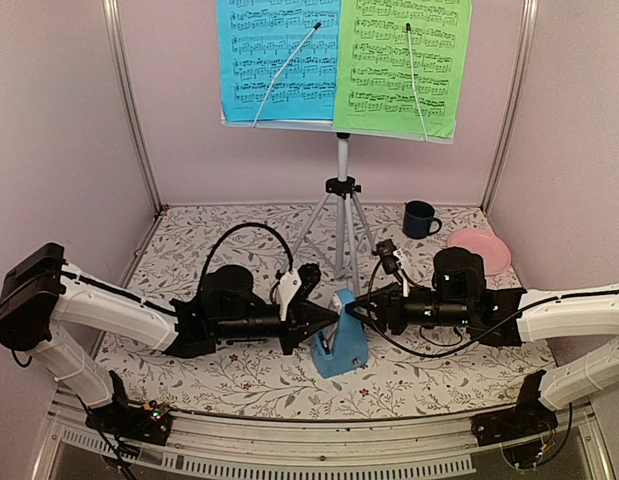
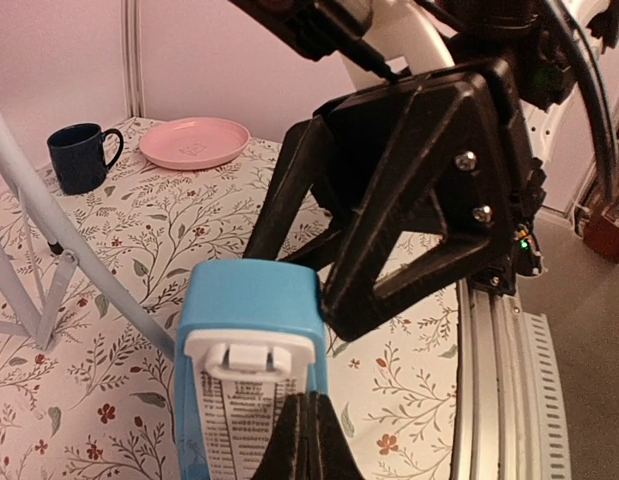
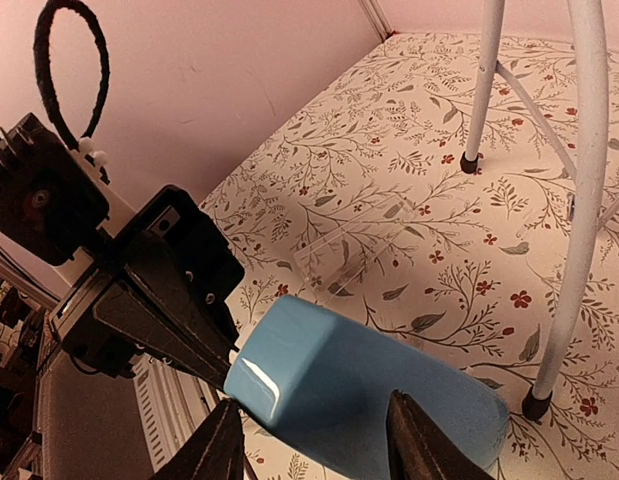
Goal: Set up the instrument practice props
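The music stand's ledge point(image 1: 279, 124) holds a blue sheet point(image 1: 274, 60) and a green sheet point(image 1: 399, 65), each under a wire arm, on the silver tripod point(image 1: 341, 210). The small blue metronome point(image 1: 341, 350) stands in front of the tripod. My left gripper point(image 1: 327, 318) is shut, its tips point(image 2: 307, 440) against the metronome's white scale face point(image 2: 239, 420); I see nothing between them. My right gripper point(image 1: 361, 303) is open, its fingers point(image 3: 224, 445) on either side of the metronome's blue back point(image 3: 369, 390) near the top. Contact cannot be told.
A dark blue mug point(image 1: 419, 218) and a pink plate point(image 1: 479, 248) sit at the back right. A clear plastic cover point(image 3: 354, 250) lies on the floral cloth behind the metronome. Tripod legs point(image 3: 579, 200) stand close by. Frame posts line the back corners.
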Motion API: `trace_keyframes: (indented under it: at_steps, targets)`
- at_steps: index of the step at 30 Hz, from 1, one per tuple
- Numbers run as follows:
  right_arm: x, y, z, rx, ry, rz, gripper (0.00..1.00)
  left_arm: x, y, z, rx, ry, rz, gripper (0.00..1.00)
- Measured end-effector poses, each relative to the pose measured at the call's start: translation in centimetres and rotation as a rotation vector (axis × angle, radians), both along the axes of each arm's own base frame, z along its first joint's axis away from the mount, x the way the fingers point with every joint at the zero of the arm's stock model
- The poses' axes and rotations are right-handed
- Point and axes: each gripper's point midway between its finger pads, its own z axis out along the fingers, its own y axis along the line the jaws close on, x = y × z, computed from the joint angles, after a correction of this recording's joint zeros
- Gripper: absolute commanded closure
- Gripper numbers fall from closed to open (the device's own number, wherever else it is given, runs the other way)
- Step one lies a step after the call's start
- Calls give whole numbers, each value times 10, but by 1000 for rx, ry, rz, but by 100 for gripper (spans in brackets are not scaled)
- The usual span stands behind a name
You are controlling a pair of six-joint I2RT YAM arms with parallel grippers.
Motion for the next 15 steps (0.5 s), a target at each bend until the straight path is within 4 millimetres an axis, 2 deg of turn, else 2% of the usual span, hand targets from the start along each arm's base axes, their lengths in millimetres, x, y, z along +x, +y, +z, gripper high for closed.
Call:
trace_keyframes:
  at_steps: [5, 8, 15]
  targets:
    - [-1, 0, 0, 0, -1, 2, 50, -2, 0, 0, 2, -6, 1, 99]
    - [-1, 0, 0, 0, -1, 2, 49, -1, 9, -1, 5, -12, 27, 97]
    - [-1, 0, 0, 0, -4, 3, 46, -1, 32, 8, -17, -38, 87, 82]
